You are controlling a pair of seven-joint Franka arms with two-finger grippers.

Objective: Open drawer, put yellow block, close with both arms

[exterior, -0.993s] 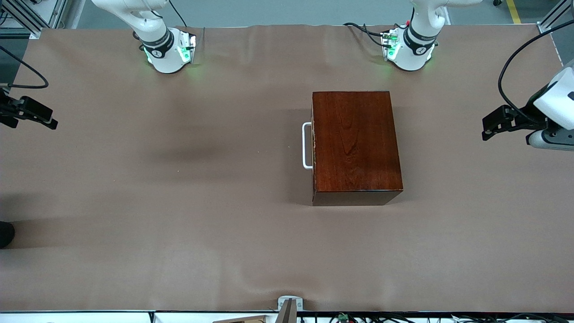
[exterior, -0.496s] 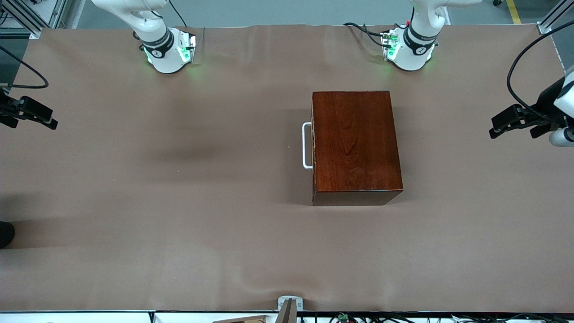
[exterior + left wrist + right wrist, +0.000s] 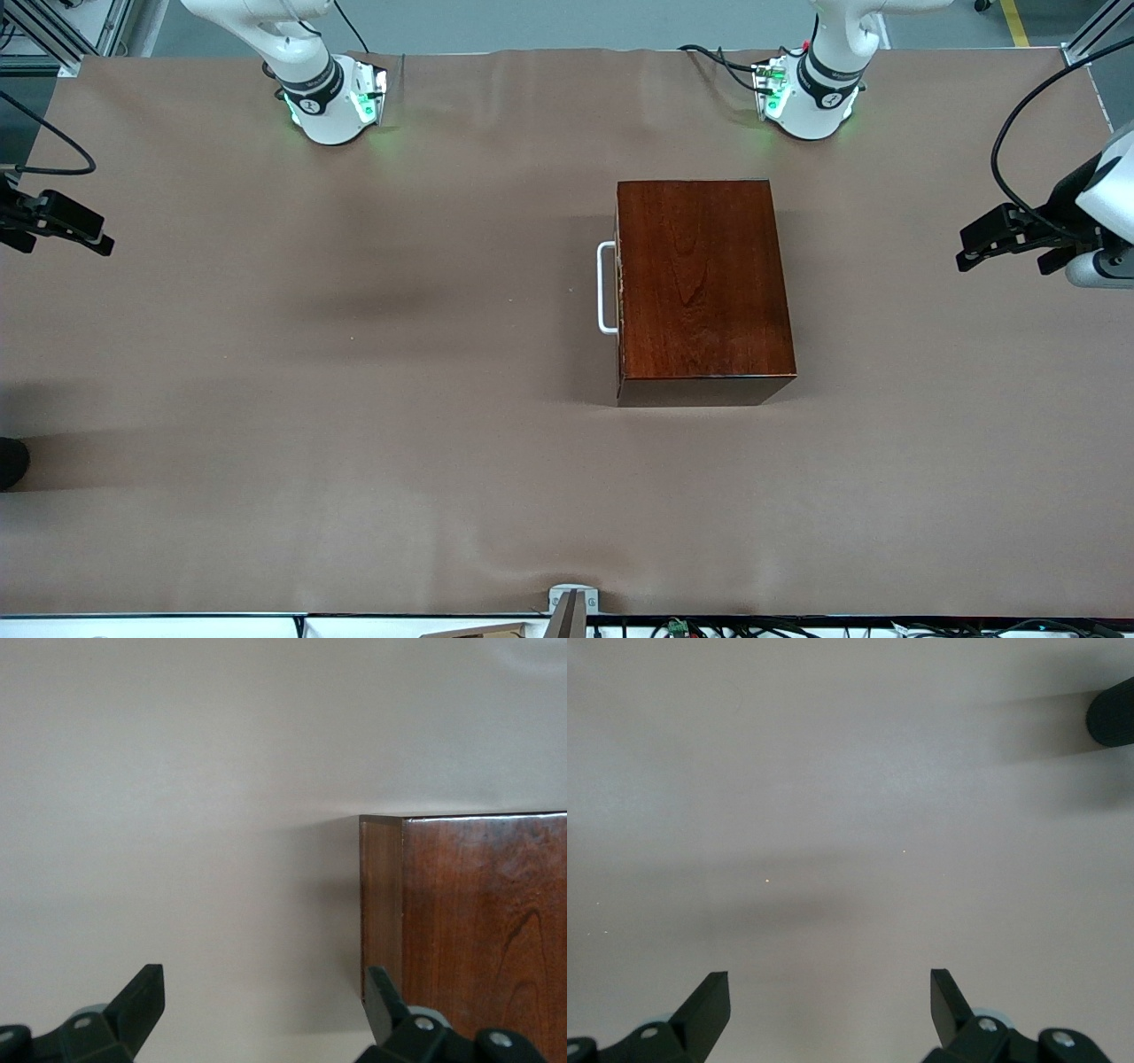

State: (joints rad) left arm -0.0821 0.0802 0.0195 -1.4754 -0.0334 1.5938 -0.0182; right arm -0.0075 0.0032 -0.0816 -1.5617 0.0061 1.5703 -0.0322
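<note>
The drawer [image 3: 620,288] sits shut in the wooden box [image 3: 702,283] mid-table, its handle [image 3: 605,288] toward my right arm's end. My left gripper [image 3: 973,251] and right gripper [image 3: 97,241] hover wide open, empty, over opposite table ends.

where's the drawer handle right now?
In the front view, the white handle sits on the wooden box's face that looks toward the right arm's end of the table, flush against it, so the drawer is shut. No gripper is near it.
</note>
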